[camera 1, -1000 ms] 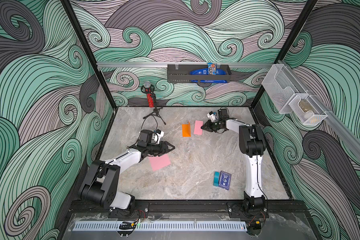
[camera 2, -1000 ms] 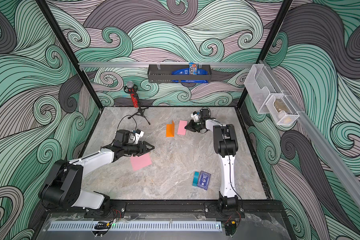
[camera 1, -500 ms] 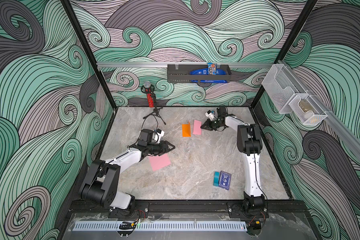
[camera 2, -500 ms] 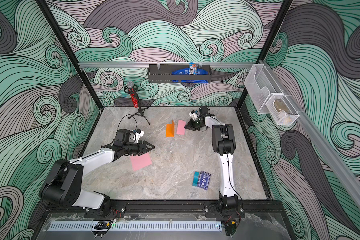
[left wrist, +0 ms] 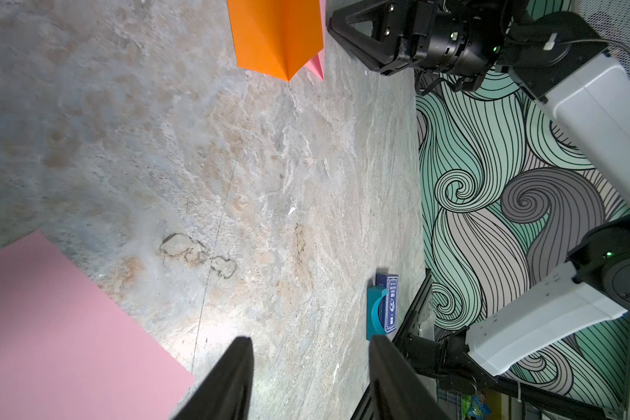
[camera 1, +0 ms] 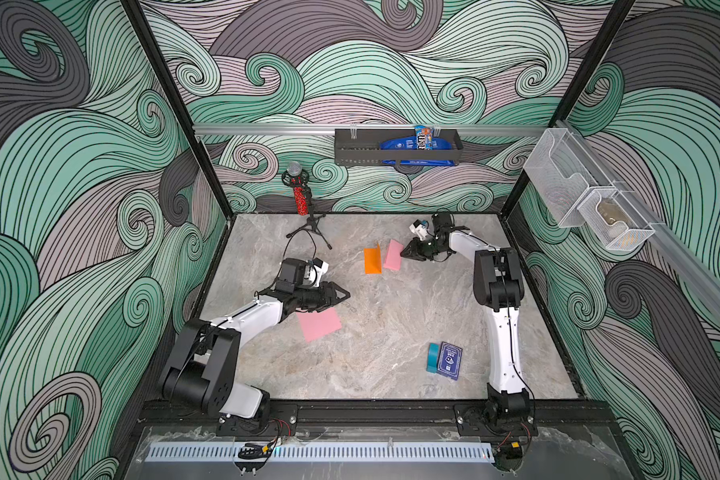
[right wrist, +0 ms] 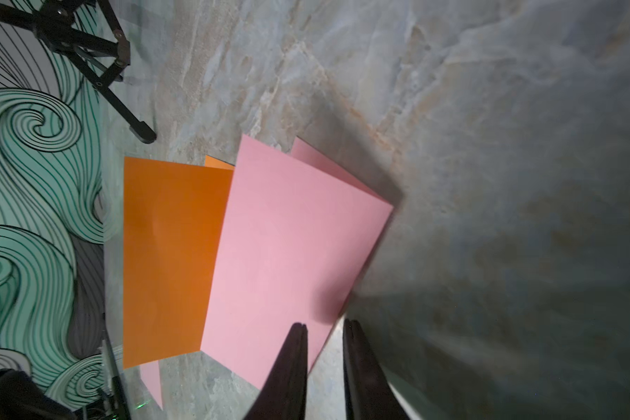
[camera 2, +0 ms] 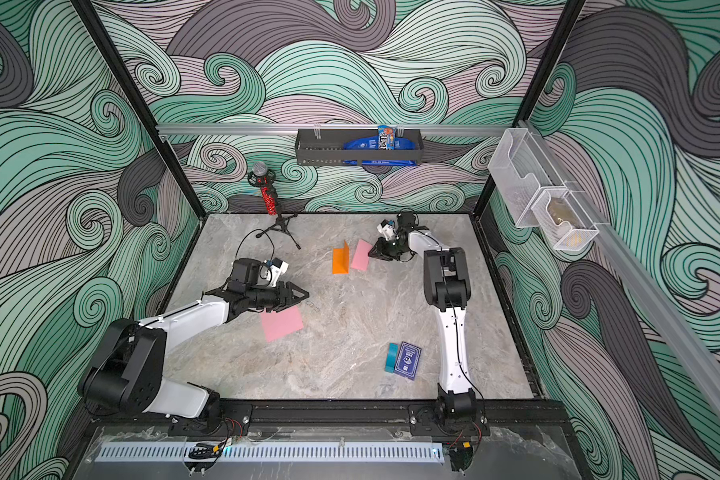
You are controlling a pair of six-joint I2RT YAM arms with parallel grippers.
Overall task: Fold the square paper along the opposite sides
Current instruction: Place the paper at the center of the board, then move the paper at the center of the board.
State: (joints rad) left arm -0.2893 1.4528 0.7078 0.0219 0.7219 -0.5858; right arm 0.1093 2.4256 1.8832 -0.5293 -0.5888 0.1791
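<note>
Hovering half-open and empty, left gripper (camera 1: 345,296) hangs just beside the flat pink sheet (camera 1: 320,325) at mid-frame; farther up, right gripper (camera 1: 405,252) has just parted its jaws slightly, freeing the folded pink paper (camera 1: 393,254) beside the orange folded paper (camera 1: 373,262), so that fold looks finished.

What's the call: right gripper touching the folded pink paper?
Cannot tell. In the right wrist view the right gripper, fingers parted, straddles the edge of the folded pink paper, but neither contact nor gap shows plainly.
</note>
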